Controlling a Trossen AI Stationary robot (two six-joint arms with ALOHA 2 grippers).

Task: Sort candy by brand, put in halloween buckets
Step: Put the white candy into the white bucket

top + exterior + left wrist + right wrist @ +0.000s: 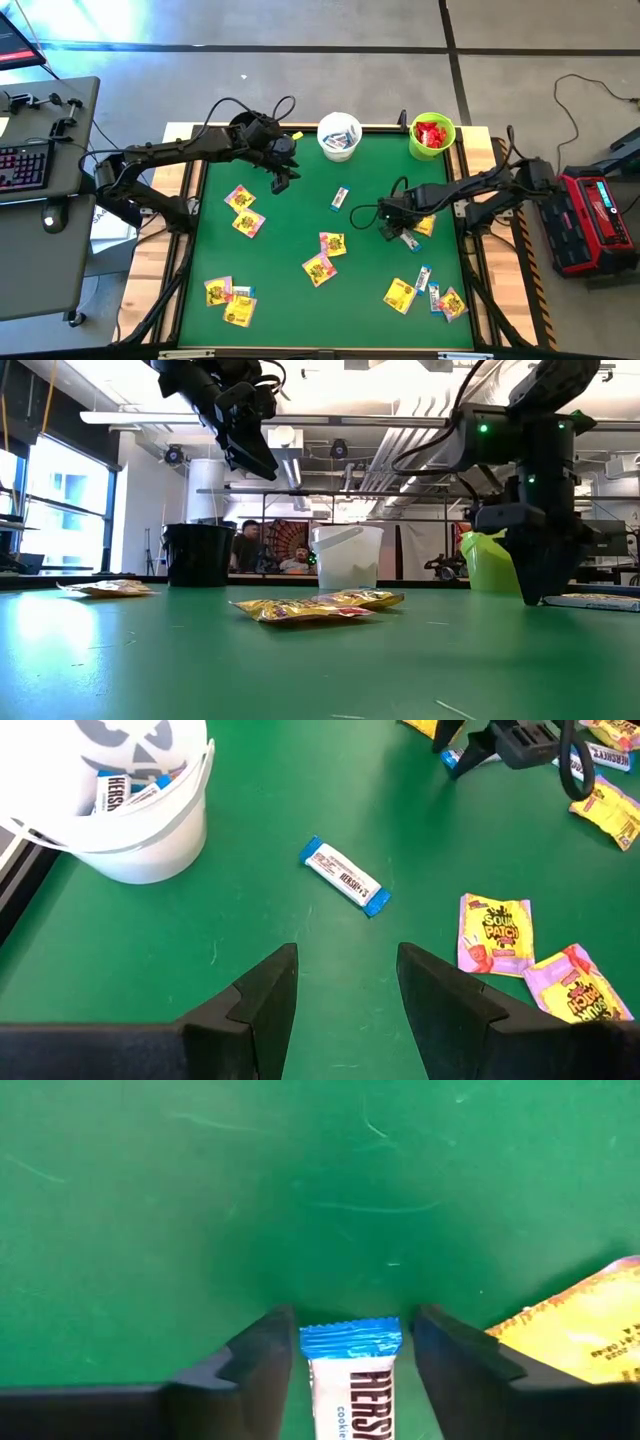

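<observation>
My right gripper (pixel 350 1342) is down at the table (pixel 395 228), open, its fingers standing close on either side of the blue end of a white-and-blue candy bar (pixel 350 1380); I see narrow gaps and no touch. My left gripper (pixel 345 990) is open and raised (pixel 250 455) near the white bucket (pixel 339 135), off to the left of another white-and-blue bar (pixel 345 877) lying flat. The white bucket (pixel 120 800) holds white-and-blue bars. The green bucket (pixel 432 135) holds red packets. The black bucket (pixel 197 553) shows clearly in the low view only. Yellow packets (pixel 320 268) lie scattered on the green mat.
A yellow packet (pixel 580 1325) lies right beside my right gripper. More yellow packets (pixel 495 930) and white-and-blue bars (pixel 428 280) lie toward the near edge. The buckets stand along the far edge. People sit in the room behind the table (pixel 250 545).
</observation>
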